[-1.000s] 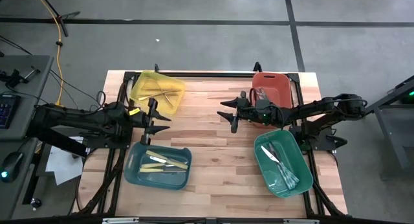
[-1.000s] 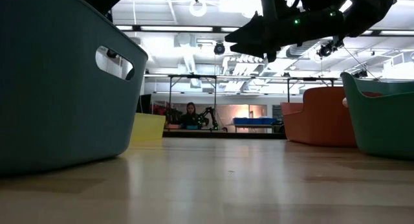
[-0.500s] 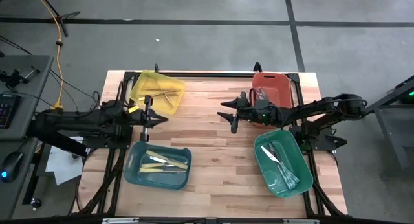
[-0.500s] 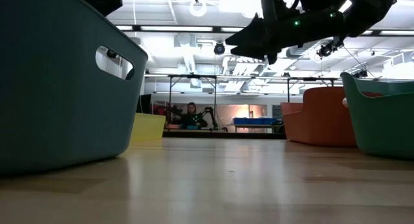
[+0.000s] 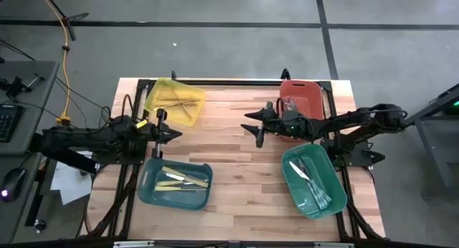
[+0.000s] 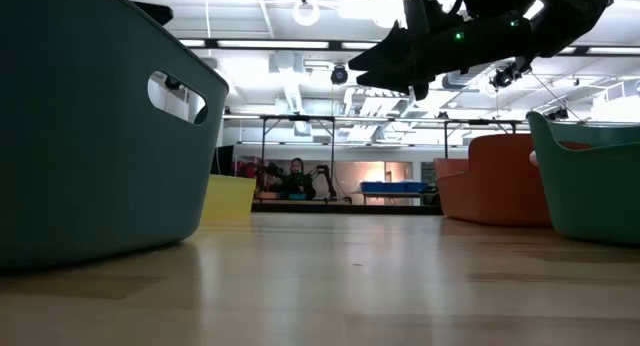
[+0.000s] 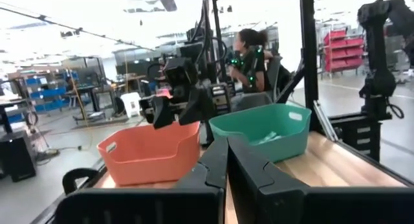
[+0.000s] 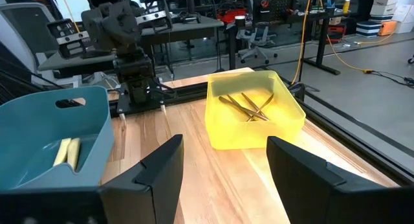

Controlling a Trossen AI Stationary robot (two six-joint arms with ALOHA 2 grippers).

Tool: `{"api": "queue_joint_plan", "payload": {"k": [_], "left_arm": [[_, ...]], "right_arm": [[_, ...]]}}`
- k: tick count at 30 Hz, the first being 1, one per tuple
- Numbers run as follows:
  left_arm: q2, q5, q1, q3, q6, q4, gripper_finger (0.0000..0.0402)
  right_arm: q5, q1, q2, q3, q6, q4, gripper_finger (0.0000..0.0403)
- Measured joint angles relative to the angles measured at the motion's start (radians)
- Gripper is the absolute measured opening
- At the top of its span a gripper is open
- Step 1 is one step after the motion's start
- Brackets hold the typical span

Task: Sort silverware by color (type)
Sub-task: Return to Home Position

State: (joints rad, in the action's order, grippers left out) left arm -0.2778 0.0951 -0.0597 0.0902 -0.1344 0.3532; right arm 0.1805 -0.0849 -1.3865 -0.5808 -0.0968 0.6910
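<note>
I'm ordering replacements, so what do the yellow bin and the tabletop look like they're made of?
The yellow bin looks like smooth, slightly translucent plastic: light glows through its thin moulded walls. The tabletop looks like sealed wood: joined planks with visible grain and a soft sheen.

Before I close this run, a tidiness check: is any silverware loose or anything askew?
All silverware lies in the bins, none on the table. The yellow bin and green bin sit skewed to the table's edges, nothing worse. Left hand and right hand hover empty.
</note>
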Motion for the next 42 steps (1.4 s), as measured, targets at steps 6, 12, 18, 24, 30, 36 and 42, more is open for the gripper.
{"api": "queue_joint_plan", "payload": {"k": [6, 12, 18, 24, 30, 36, 42], "left_arm": [[0.020, 0.025, 0.000, 0.000, 0.017, -0.066, 0.0000], [0.026, 0.026, 0.000, -0.010, 0.028, -0.081, 0.0000], [0.043, 0.000, 0.000, -0.077, 0.029, 0.016, 0.0000], [0.065, 0.000, 0.000, -0.076, 0.028, 0.006, 0.0000], [0.065, -0.016, 0.000, -0.076, 0.005, -0.128, 0.0000], [0.065, -0.017, 0.000, -0.076, 0.002, -0.239, 0.0000], [0.065, -0.056, -0.001, -0.076, -0.009, -0.339, 0.0000]], "right_arm": [[0.000, 0.000, 0.000, 0.000, 0.000, 0.000, 0.0206], [0.000, 0.000, 0.000, 0.000, 0.000, 0.000, 0.0206], [0.000, 0.000, 0.000, 0.000, 0.000, 0.000, 0.0206], [0.000, 0.000, 0.000, 0.000, 0.000, -0.003, 0.0206], [0.000, 0.000, 0.000, 0.000, 0.000, -0.020, 0.0206], [0.000, 0.000, 0.000, 0.000, 0.000, -0.031, 0.0206], [0.000, 0.000, 0.000, 0.000, 0.000, -0.037, 0.0206]]}}
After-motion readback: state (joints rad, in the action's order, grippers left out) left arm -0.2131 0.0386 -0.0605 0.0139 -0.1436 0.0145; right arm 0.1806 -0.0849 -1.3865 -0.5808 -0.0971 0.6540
